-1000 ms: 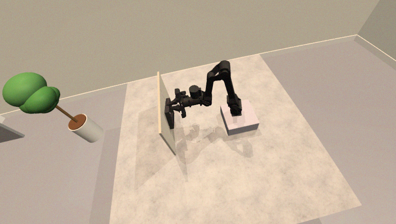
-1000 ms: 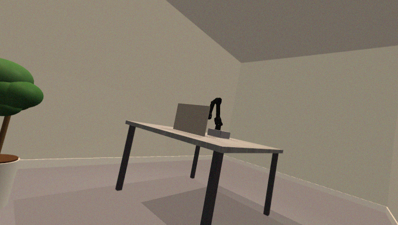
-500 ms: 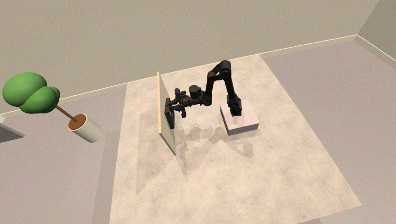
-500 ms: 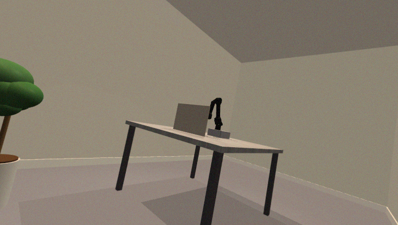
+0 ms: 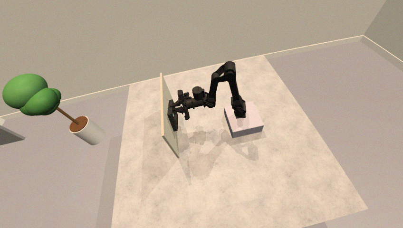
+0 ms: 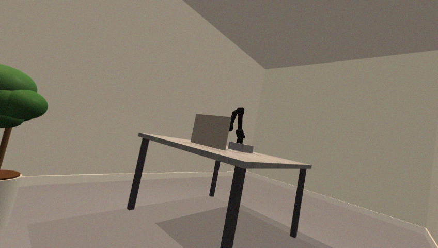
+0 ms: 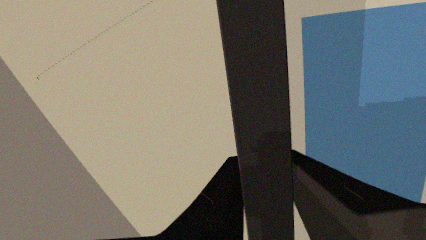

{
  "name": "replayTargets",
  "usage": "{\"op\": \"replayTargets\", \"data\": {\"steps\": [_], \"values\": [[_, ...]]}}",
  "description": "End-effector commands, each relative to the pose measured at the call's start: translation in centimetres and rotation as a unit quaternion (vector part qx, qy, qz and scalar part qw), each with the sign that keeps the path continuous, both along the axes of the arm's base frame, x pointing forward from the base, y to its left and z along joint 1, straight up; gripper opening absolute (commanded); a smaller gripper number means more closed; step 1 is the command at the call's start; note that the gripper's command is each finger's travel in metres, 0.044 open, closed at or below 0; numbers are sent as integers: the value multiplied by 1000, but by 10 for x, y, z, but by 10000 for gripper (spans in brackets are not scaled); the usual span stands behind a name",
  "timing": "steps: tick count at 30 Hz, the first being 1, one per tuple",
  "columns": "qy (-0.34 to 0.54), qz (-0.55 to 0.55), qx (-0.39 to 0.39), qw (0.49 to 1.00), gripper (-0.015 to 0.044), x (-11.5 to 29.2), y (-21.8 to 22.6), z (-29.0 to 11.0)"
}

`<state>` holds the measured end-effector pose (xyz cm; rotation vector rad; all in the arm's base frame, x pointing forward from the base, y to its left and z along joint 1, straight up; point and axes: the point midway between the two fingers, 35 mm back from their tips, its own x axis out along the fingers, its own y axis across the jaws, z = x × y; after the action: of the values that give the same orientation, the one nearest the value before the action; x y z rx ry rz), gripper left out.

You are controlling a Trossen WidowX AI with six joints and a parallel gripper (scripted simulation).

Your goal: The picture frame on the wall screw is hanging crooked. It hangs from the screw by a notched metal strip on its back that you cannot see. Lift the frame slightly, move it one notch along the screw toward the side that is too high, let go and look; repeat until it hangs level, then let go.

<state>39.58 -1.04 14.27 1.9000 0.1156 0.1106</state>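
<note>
One side bar of the dark picture frame is clamped at the upright panel

Two black, tapering fingertips of the black parallel-jaw gripper (image 5: 172, 108) (image 7: 267, 160) are closed on one dark, straight side bar (image 7: 260, 75) of the black rectangular picture frame (image 5: 173, 119) (image 7: 267, 112). The bar is held between them, one finger being pressed to each side.

The picture frame is positioned at the face of a thin, upright, cream-coloured panel (image 5: 170, 132) (image 6: 210, 132) (image 7: 135, 110), on the side turned to the arm. In the exterior view it is hidden behind the panel. The wall screw cannot be made out, and whether the frame is level cannot be told.

Beside the bar in the wrist view, a pale border and a flat blue picture area (image 7: 340, 125) are seen, crossed by shadow. The bar is seen slightly slanted there.

The black six-joint arm (image 5: 231, 84) (image 6: 240, 122) is bent high above a pale, box-shaped pedestal (image 5: 255, 121) (image 6: 248, 148). Both pedestal and panel are supported by a mottled beige table (image 5: 240, 186) (image 6: 276, 159) with dark legs. Well apart from the table, a green-leaved plant (image 5: 25, 90) (image 6: 18, 101) is held in a white cylindrical pot (image 5: 91, 132) (image 6: 5, 196).
</note>
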Motion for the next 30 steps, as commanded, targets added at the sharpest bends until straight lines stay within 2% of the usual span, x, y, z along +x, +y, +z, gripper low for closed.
{"op": "replayTargets", "data": {"steps": [1,30], "values": [[-3,-1,-2,1000,0,0,-1,2],[-3,-1,-2,1000,0,0,-2,6]]}}
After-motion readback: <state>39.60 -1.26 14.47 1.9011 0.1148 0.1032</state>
